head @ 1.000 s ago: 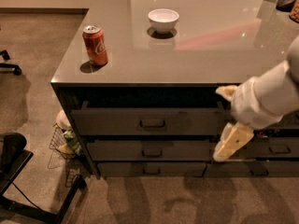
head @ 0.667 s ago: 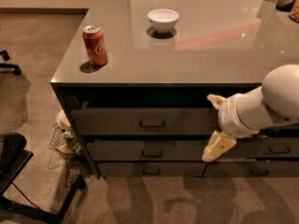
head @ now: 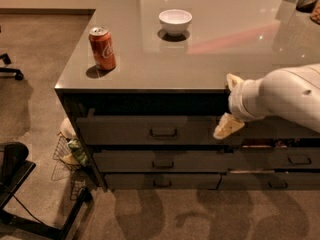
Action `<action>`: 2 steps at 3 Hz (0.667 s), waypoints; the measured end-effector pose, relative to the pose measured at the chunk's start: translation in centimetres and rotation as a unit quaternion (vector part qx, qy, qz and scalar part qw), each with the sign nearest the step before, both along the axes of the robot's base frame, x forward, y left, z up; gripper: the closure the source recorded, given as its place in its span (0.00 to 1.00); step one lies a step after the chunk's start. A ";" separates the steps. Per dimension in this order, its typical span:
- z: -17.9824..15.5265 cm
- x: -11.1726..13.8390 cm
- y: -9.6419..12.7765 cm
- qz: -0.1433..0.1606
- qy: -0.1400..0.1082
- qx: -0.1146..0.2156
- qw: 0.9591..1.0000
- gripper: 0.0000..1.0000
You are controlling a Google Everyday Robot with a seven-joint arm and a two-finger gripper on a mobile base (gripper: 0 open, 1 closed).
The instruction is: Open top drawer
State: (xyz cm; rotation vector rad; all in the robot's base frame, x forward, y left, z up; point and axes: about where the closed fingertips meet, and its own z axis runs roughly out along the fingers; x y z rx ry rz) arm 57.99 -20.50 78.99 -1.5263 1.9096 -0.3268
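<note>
The top drawer [head: 125, 130] is the uppermost wide dark-grey front under the counter, and its small metal pull [head: 163, 132] sits at its centre. Its front stands about level with the fronts below, with a dark gap above it. My gripper [head: 229, 104] is on the white arm coming in from the right. It hangs in front of the drawer's right end, just below the counter edge and to the right of the pull. Its two pale fingers [head: 228, 127] stand apart, one above the other, and hold nothing.
A red soda can [head: 102, 48] and a white bowl [head: 175, 21] stand on the grey counter [head: 225, 49]. Two slimmer drawers [head: 163, 161] lie below, and a narrower stack [head: 295, 159] is to the right. A wire basket [head: 67, 151] and a chair base [head: 20, 194] are on the floor at the left.
The arm has moved left and in toward the drawer fronts, and the gripper now sits a little lower, at the top drawer's level. The drawers have not moved.
</note>
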 end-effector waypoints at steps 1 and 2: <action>0.4 0.4 -0.7 -0.010 -0.003 -0.020 1.000 0.00; 0.7 -2.9 -1.3 -0.014 0.020 -0.031 0.999 0.15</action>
